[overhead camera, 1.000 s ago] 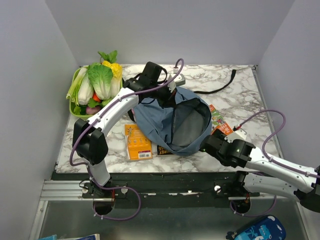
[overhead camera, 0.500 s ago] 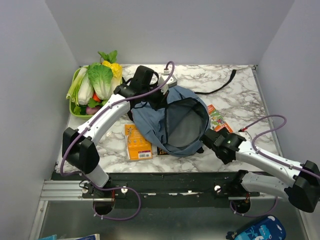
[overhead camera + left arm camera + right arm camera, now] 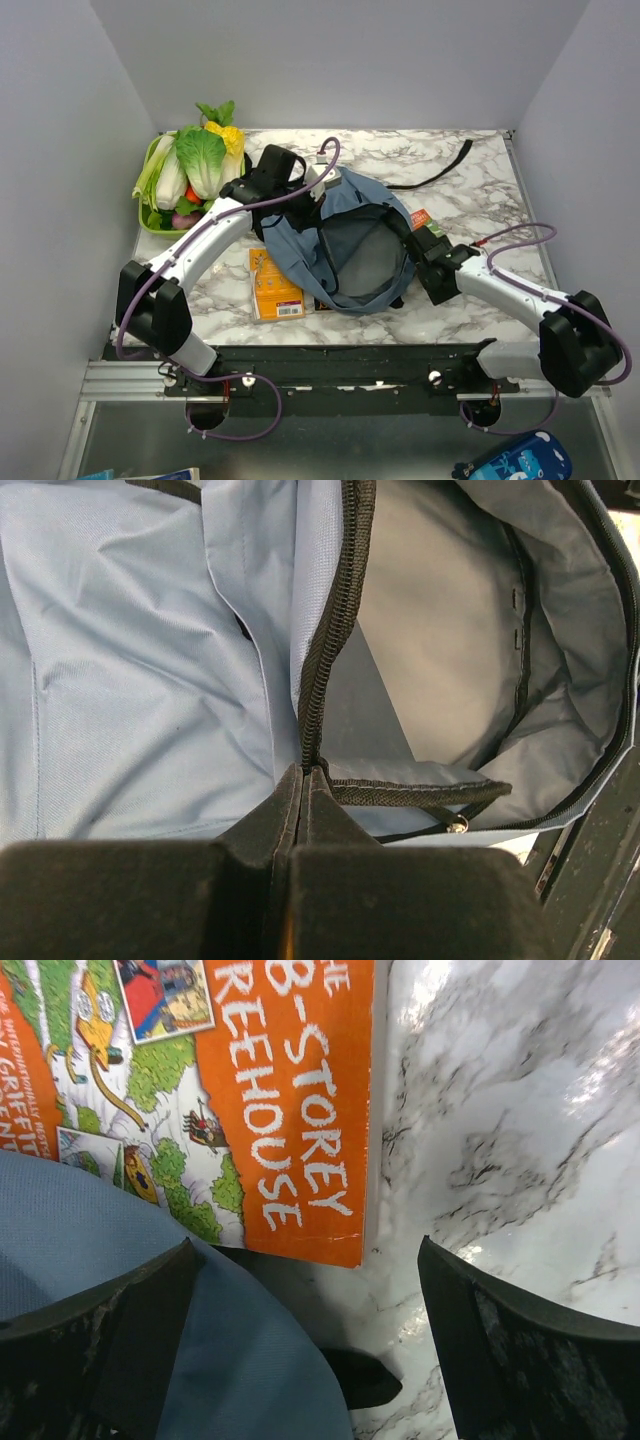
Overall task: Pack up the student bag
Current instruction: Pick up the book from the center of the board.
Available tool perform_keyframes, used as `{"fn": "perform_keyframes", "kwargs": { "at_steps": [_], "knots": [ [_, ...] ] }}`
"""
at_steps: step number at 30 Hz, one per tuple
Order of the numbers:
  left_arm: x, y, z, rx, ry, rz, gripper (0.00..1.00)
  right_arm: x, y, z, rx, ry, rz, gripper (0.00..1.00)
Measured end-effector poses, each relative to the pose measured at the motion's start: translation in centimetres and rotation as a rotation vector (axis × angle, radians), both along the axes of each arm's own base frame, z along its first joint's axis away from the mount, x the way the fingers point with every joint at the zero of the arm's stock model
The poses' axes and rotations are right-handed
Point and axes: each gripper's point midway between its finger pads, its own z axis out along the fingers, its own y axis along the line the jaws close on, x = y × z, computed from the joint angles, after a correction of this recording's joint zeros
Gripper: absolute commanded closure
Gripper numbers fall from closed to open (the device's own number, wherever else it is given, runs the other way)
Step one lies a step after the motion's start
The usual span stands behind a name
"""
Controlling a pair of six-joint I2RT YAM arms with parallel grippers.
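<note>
Found soft dusty-blue fabric backpack point(image 3: 295, 245) mid marble table point(image 3: 480, 180). Confirmed only by left wrist: left gripper point(image 3: 303, 777) clamped on its zipper rim point(image 3: 335, 630). By right wrist: right gripper point(image 3: 305, 1310) wide apart, empty, over half-hidden orange paperback point(image 3: 290, 1090).

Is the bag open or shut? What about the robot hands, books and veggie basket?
student bag: unzipped, mouth open
left gripper: shut on the student bag
right gripper: open, empty
Treehouse book: closed, flat, partly under bag
orange book: closed, flat
basket: full of vegetables
</note>
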Motion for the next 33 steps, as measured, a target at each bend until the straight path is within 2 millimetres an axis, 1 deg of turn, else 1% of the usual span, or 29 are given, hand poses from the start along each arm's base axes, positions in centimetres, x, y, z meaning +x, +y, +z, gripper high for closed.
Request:
{"fn": "perform_keyframes", "kwargs": {
  "at_steps": [4, 7, 14, 17, 19, 24, 27, 30, 33],
  "knots": [
    [0.0, 0.1, 0.4, -0.003, -0.015, -0.004, 1.00, 0.1, 0.5, -1.6, 0.047, 0.018, -0.012, 0.00],
    [0.0, 0.1, 0.3, -0.001, -0.016, -0.006, 1.00, 0.4, 0.3, -2.6, 0.059, 0.030, -0.029, 0.00],
    [-0.2, 0.2, -0.3, 0.008, -0.018, -0.015, 1.00, 1.1, 0.0, -2.7, 0.062, 0.023, -0.040, 0.00],
    [-0.3, 0.3, -0.5, 0.011, -0.016, -0.018, 1.00, 1.4, -0.4, -2.5, 0.065, 0.013, -0.056, 0.00],
    [-0.3, 0.3, -0.7, 0.012, -0.016, -0.019, 1.00, 1.5, -0.7, -2.4, 0.072, 0.003, -0.070, 0.02],
    [-0.3, 0.3, -0.8, 0.012, -0.015, -0.022, 1.00, 0.6, -2.0, -2.4, 0.081, -0.021, -0.098, 0.02],
    [-0.4, 0.3, -0.8, 0.010, -0.014, -0.023, 1.00, 0.7, -2.4, -2.4, 0.079, -0.020, -0.111, 0.02],
    [-0.4, 0.2, -0.8, 0.008, -0.014, -0.025, 1.00, 1.1, -2.4, -2.5, 0.068, -0.008, -0.104, 0.01],
    [-0.4, 0.2, -0.7, 0.007, -0.013, -0.027, 1.00, 1.9, -2.0, -2.6, 0.051, 0.012, -0.089, 0.02]
  ]
}}
